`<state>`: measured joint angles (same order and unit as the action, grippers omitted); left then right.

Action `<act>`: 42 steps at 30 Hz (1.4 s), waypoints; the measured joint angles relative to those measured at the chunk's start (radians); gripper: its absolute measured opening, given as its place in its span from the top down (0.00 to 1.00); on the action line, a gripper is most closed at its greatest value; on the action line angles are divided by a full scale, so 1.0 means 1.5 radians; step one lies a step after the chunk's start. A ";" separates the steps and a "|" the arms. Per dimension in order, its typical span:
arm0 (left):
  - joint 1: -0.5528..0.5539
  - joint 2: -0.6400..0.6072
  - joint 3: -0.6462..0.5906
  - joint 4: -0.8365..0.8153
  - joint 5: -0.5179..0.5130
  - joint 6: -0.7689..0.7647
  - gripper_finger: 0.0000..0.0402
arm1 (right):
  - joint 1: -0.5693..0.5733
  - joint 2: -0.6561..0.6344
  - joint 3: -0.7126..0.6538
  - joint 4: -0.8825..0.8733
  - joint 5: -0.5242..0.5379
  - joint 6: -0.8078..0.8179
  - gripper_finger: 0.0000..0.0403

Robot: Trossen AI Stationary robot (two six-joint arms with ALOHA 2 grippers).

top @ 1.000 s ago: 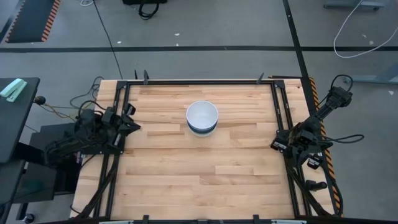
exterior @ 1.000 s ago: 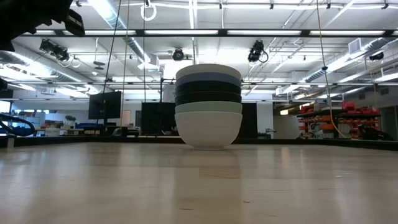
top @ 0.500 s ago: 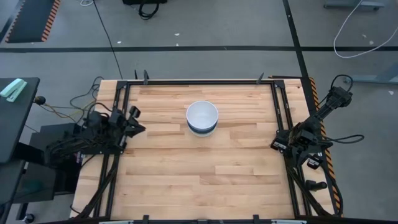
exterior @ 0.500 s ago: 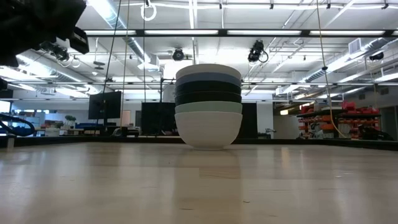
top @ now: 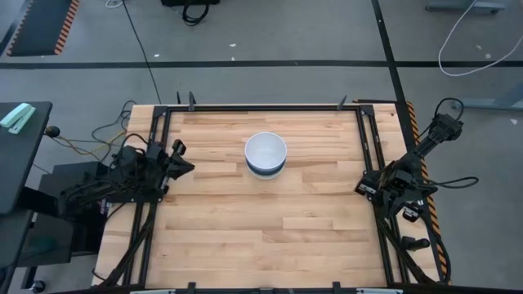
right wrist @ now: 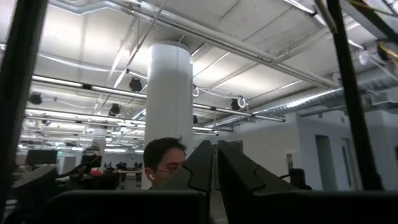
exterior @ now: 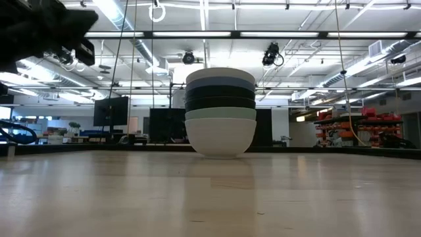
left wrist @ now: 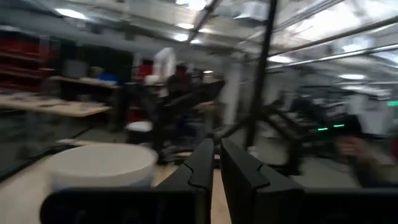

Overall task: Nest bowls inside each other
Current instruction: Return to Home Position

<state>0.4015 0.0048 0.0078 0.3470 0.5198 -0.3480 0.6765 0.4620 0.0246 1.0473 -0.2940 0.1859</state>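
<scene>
surface [top: 261,237] of pale wood planks fills the high view, framed by dark rails. the left arm [top: 106,184] lies folded at its 9 o'clock edge and the right arm [top: 409,175] at its 3 o'clock edge, both well apart from the work. the stack of bowls [top: 265,153] stands alone a little toward 12 o'clock of centre. the left hand [top: 185,166] points toward 3 o'clock at the stack, fingers pressed together with only a thin slit between them in its wrist view. the right hand [top: 364,189] points toward 7 o'clock and tilts upward, likewise pressed together, and neither pinches anything. in the low view the stack reads from below: bottom white bowl [exterior: 220,139], a pale green rim [exterior: 220,114], the black bowls [exterior: 220,97], a blue rim [exterior: 220,83]; the top white bowl [top: 265,149] shows its inside from above. every bowl looks seated level, so the nesting seems complete, and the step in hand is parking the arms. the next move, i judge, calls for shifting the left hand toward 12 o'clock and slightly toward 3 o'clock, and swinging the right hand toward 9 o'clock.
</scene>
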 joint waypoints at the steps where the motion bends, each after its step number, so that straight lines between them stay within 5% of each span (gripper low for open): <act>1: 0.000 0.000 0.000 -0.011 -0.020 0.012 0.91 | 0.000 0.000 0.000 -0.002 0.009 -0.003 0.92; 8: 0.001 0.001 0.000 -0.061 -0.177 0.065 0.94 | 0.000 0.000 0.000 -0.010 0.029 -0.021 0.92; 17: 0.000 0.001 0.000 -0.052 -0.187 0.065 0.92 | -0.037 0.000 0.000 -0.040 0.044 -0.029 0.92; 26: 0.000 0.001 0.000 -0.139 -0.287 0.081 0.93 | -0.121 0.000 0.000 -0.094 0.058 0.001 0.92; 42: 0.000 0.001 -0.001 -0.203 -0.355 0.122 0.91 | -0.215 0.000 0.000 -0.280 0.056 0.004 0.92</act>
<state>0.4015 0.0063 0.0071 0.0429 -0.0128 -0.1654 0.3541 0.4622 0.0246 0.6273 -0.2104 0.1915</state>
